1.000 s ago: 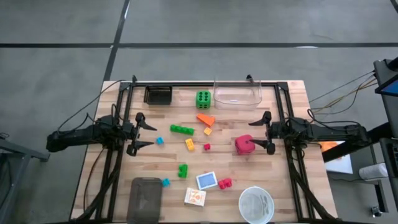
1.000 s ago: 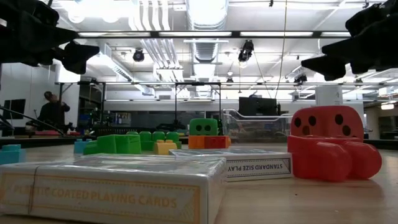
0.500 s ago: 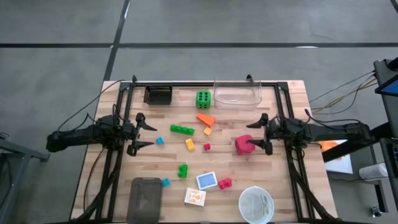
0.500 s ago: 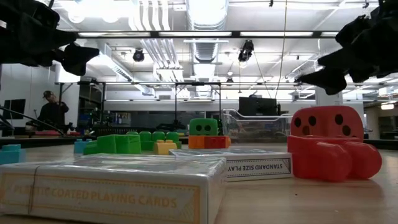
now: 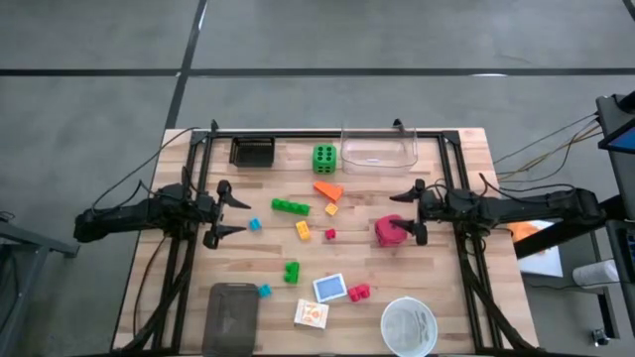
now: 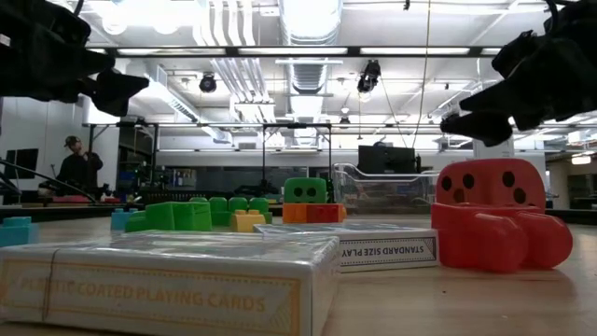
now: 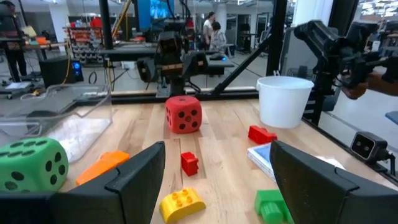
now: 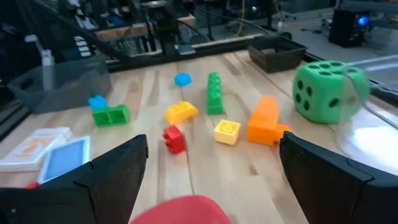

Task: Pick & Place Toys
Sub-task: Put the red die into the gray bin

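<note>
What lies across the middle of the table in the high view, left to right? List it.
Left hand → blue brick → yellow brick → small red brick → red die → right hand.

Grey concrete floor; bright ceiling strip lights overhead.

A clear tub was seen at the table's far edge, w/ a black tray nearby. A white bowl and grey bin were placed at the near edge.
</note>
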`<control>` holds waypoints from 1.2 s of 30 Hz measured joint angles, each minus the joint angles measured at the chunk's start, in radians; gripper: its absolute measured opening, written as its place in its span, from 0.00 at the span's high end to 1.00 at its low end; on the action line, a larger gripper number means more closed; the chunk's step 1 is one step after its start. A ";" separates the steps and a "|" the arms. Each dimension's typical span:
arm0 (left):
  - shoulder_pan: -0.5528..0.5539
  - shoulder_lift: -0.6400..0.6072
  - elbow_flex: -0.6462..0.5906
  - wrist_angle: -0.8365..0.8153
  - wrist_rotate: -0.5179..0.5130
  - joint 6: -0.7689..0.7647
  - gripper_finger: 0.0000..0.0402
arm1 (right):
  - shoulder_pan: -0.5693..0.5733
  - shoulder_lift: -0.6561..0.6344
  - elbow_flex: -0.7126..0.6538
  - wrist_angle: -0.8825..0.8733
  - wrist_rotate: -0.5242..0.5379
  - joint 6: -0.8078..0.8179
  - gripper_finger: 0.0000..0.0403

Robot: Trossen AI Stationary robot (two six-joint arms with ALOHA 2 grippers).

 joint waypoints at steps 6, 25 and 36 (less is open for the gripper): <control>0.000 0.000 0.000 -0.012 0.000 -0.027 0.28 | 0.000 0.057 0.000 0.125 -0.008 -0.002 0.12; 0.000 -0.004 -0.028 0.180 0.000 -0.045 0.28 | 0.000 0.083 0.000 0.189 -0.008 -0.003 0.12; 0.000 0.007 -0.032 0.084 -0.008 -0.053 0.28 | 0.000 0.083 0.000 0.188 -0.008 -0.003 0.12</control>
